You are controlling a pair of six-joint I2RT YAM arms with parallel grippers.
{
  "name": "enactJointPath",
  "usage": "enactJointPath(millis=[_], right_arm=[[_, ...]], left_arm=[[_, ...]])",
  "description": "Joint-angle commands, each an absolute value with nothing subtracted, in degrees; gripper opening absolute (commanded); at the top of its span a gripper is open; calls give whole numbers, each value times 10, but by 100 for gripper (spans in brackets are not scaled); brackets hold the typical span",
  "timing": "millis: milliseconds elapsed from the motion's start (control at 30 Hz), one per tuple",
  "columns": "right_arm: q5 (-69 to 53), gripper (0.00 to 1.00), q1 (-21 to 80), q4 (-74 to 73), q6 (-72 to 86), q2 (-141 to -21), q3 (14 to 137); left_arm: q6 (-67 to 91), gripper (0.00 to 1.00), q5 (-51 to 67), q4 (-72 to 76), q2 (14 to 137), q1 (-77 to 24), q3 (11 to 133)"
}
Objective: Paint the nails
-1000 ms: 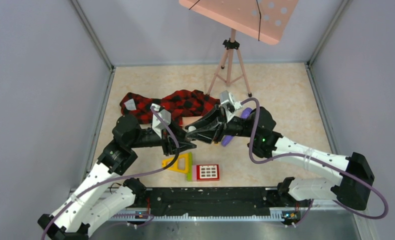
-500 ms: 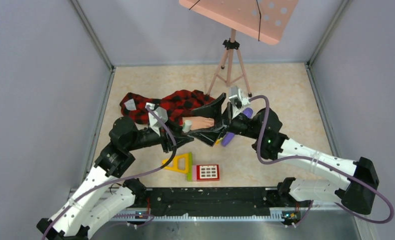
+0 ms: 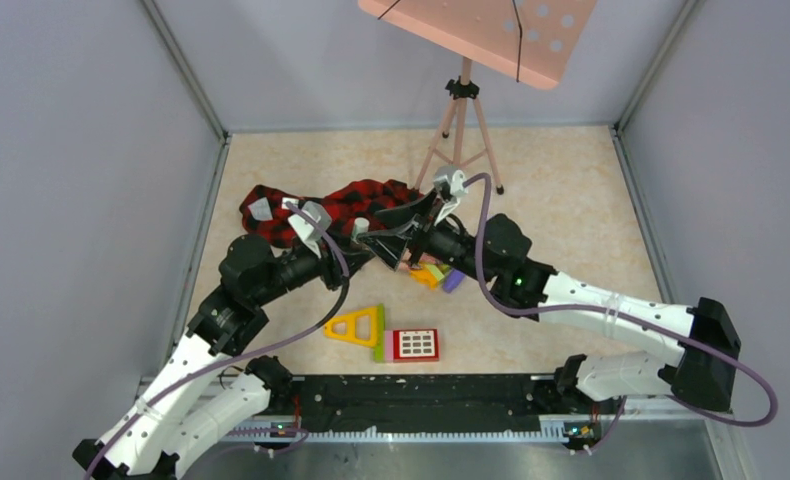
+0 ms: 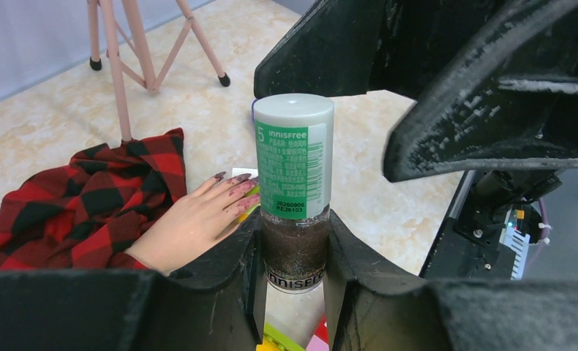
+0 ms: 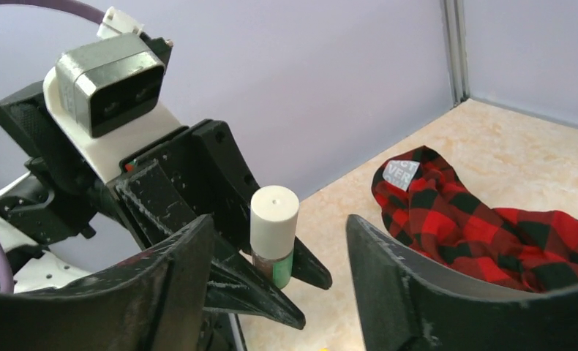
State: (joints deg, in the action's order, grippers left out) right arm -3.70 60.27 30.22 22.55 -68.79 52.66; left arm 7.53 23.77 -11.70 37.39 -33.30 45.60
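Left wrist view: left tool was clamped on the glass body of the small bottle; the bottle stood upright with its cap uppermost.
Right tool: jaws apart, one finger on either side of the cap with a gap on both sides; nothing held.
Nails: dark purplish, on the mannequin hand, which lay flat near the middle of the tabletop. They were just beyond the bottle and to its left in the left wrist view, fingertips pointing toward the bottle.
Sleeve: red-and-black plaid, trailing from the wrist toward the tabletop's left edge.
Governing relation: the bottle's long axis ran vertical and the cap sat directly between the right tool's fingers. The right arm was therefore the nearer one to the cap, while the left arm served as holder.
Step, as judged: uncapping. No brush was out and the nails were not yet reached.
Next move, as judged: close on the cap squarely and turn about the vertical axis.
Risk, as judged: an off-centre squeeze could tilt the bottle in the left tool's grip.
Also present: pink tripod stand toward the far edge; toy pieces toward the near edge.
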Motion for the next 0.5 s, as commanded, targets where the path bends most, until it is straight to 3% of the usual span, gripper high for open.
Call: enactJointPath(millis=[0, 467], right_arm=[[-2, 60, 616, 288, 217, -708, 586], [-12, 50, 624, 228, 218, -767, 650]], left_arm=[[70, 0, 215, -103, 375, -331, 464], [70, 0, 219, -106, 379, -331, 466]])
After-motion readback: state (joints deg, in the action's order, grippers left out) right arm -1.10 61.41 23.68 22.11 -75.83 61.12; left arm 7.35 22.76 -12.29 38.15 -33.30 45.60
